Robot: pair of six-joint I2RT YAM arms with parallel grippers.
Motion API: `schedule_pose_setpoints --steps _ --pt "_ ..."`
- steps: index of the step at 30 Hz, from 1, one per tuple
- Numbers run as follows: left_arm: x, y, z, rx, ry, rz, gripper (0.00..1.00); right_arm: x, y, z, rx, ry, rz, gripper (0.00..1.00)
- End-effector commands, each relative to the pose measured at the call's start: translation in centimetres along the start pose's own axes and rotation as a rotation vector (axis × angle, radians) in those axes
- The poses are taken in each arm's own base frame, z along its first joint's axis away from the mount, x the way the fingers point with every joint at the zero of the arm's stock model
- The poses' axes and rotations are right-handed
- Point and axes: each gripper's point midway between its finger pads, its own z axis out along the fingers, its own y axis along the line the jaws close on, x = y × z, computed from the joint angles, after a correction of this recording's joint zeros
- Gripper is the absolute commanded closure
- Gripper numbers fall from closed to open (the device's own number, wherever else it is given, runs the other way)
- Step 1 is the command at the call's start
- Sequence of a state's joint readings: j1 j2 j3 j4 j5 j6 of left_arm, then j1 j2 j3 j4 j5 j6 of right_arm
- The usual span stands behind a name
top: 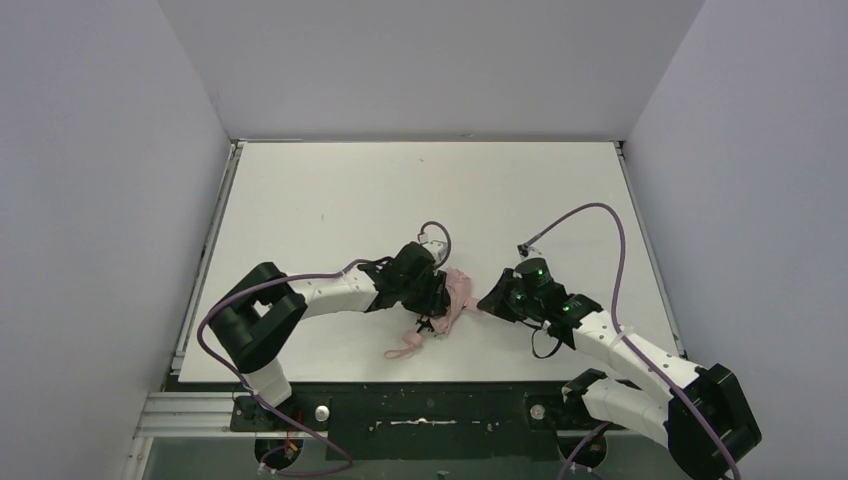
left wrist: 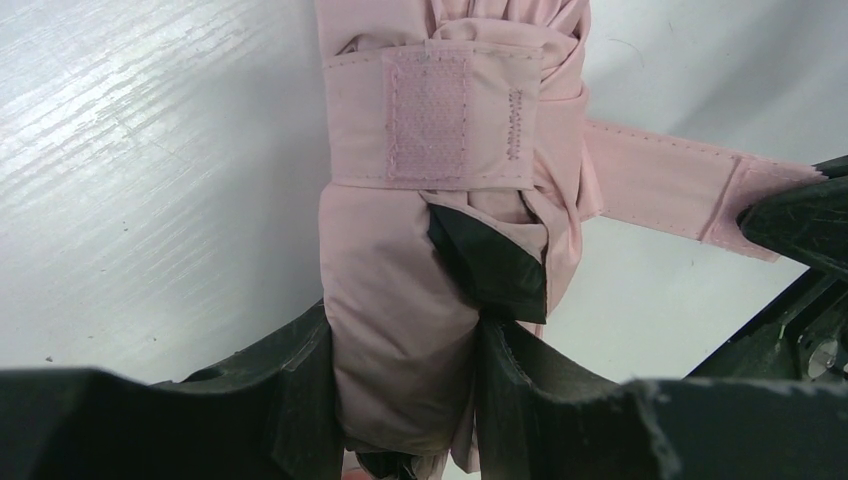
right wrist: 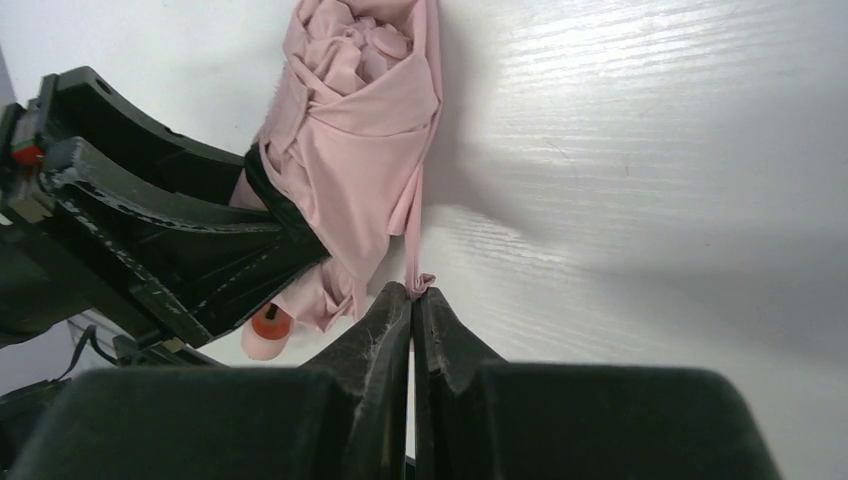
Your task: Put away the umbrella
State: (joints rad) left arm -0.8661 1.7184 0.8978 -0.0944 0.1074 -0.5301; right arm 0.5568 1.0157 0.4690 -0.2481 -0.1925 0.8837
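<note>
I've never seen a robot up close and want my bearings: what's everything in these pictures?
umbrella: one, pale pink, black inside, folded, in the middle
closing strap: one, pink, wrapped round the umbrella, free end stretched sideways
wrist loop: one, pink, lying near the front edge
table: one, white, under everything
walls: three, pale grey, around the table
cables: two, purple, looping above the table
arms: two, black and white, bases at near edge
left pincer: one, black, shut on the umbrella
right pincer: one, black, shut on the closing strap's end

Top of the umbrella (left wrist: 400,290) beyond the left wrist view's edge
</note>
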Motion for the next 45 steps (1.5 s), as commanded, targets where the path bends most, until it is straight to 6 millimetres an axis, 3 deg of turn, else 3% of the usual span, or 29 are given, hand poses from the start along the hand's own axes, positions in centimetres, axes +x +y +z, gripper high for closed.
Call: schedule_pose_setpoints --steps 1,8,13,29,45 --pt "6.1 9.7 -1.0 -0.405 0.187 0.044 1.0 -2.9 4.8 -1.3 -0.167 -0.068 0.041 1.0" --pt "7.4 9.3 -0.4 -0.394 0.203 0.117 1.0 -6.1 9.4 -1.7 -0.341 -0.147 0.109 1.0" --pt "8.4 8.4 0.3 -0.37 0.207 0.171 1.0 -7.5 11.2 -1.4 -0.417 -0.17 0.162 1.0" --pt "10.3 5.6 1.3 -0.274 0.23 0.323 1.0 -13.0 12.7 -1.2 -0.431 -0.348 0.282 1.0" --pt "11.5 3.6 1.6 -0.224 0.26 0.446 1.0 -16.3 15.2 -0.6 -0.53 -0.389 0.325 1.0"
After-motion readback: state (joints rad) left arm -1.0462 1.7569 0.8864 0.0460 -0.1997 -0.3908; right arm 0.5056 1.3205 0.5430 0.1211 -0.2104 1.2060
